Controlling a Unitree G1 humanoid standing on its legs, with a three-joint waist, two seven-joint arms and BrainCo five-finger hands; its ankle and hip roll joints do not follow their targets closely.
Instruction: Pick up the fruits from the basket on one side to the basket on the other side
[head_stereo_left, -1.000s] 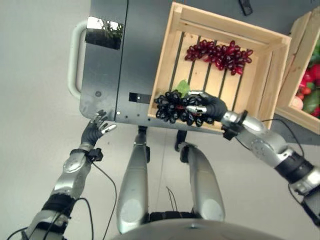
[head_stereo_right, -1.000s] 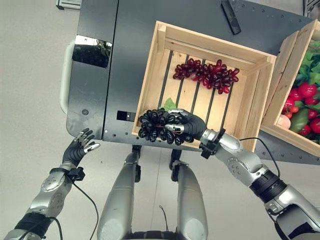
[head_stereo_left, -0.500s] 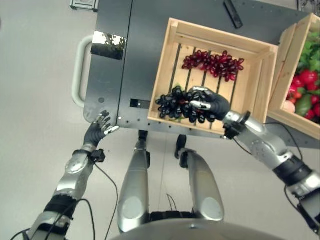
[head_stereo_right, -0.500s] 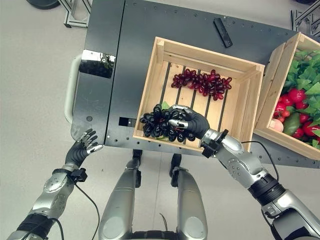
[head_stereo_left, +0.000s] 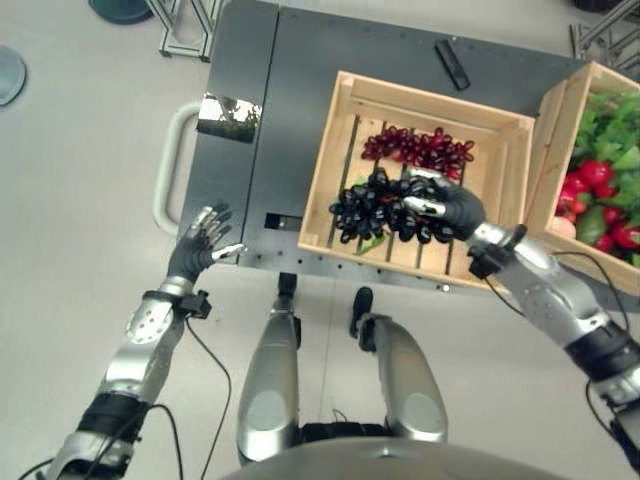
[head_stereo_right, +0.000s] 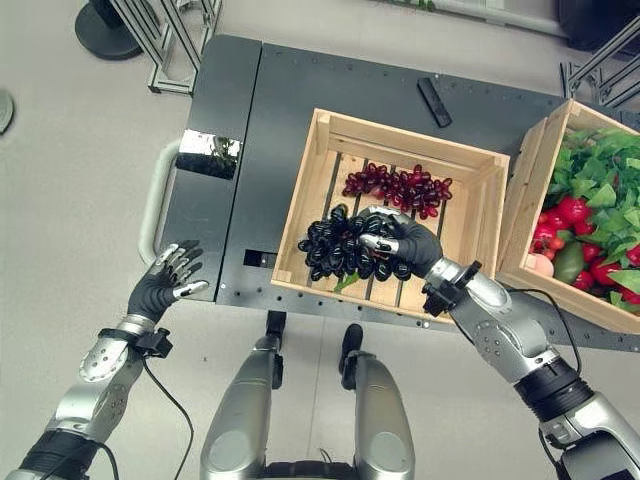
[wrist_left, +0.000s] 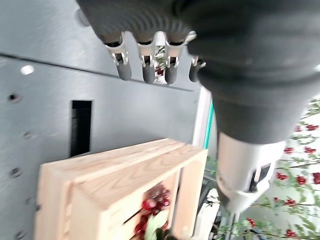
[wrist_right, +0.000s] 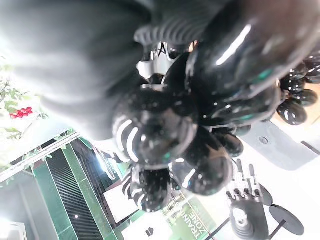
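Dark grey metal bench (head_stereo_right: 300, 110) with perforated edges and a pale loop handle carries two slatted pale-wood crates; the near-empty crate (head_stereo_right: 300, 200) sits mid-bench, the second wooden crate (head_stereo_right: 525, 215) beside it on the robot's right is packed with red fruit and green leaves; a small flat black bar (head_stereo_right: 434, 101) lies on the bench beyond the crates.

Right hand (head_stereo_right: 415, 245) has its fingers curled round a bunch of glossy black grapes (head_stereo_right: 335, 243), held over the near corner of the near-empty crate; the bunch is lifted well clear of the slats; a bunch of dark red grapes (head_stereo_right: 400, 187) lies on the slats toward the far wall.

Left hand (head_stereo_right: 165, 283) is raised at the bench's near left corner, fingers straight and spread, holding nothing.

Risks, as judged: the grape cluster is lumpy, smooth and slick, the right wrist view showing round shiny berries bulging past the fingers; a loose grasp on a few berries could let the rest sag or tear off the stem; a release from height could let it roll against the red bunch or catch the slat gaps; a low sweep could clip the crate's raised wooden rim; the green leaf (head_stereo_right: 346, 283) under the bunch may snag.
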